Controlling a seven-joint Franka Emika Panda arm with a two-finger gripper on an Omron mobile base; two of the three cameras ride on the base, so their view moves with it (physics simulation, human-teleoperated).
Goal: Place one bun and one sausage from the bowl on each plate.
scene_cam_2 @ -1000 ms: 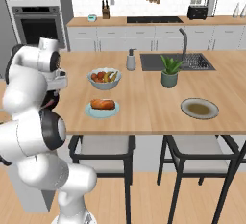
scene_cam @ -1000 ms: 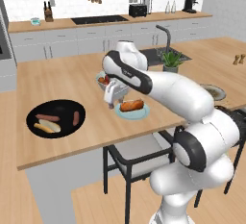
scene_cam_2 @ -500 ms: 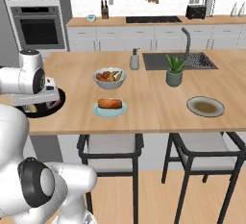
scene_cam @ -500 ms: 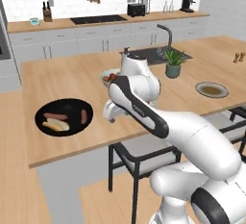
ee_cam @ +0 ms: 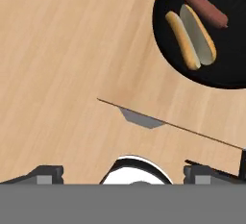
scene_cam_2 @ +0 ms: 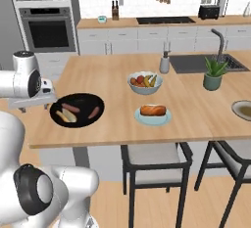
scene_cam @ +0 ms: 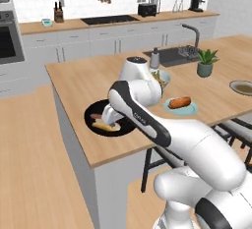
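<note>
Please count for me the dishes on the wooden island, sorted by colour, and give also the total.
Black: 1, the wide black bowl with the bun and sausages
Light blue: 1, the light blue plate with a filled bun
Olive-brown: 1, the olive-brown plate at the right edge
Pale blue-white: 1, the fruit bowl
Total: 4

The wide black bowl point(ee_cam: 211, 31) lies ahead of my hand and off to one side, flat on the worktop, holding a split bun point(ee_cam: 191, 35) with a sausage point(ee_cam: 204, 5) just beside it. Farther from my hand, the light blue plate point(scene_cam_2: 153, 118) already carries a bun with a sausage in it point(scene_cam_2: 153, 110). The olive-brown plate point(scene_cam_2: 243, 109) with its pale rim lies farthest off.
</note>
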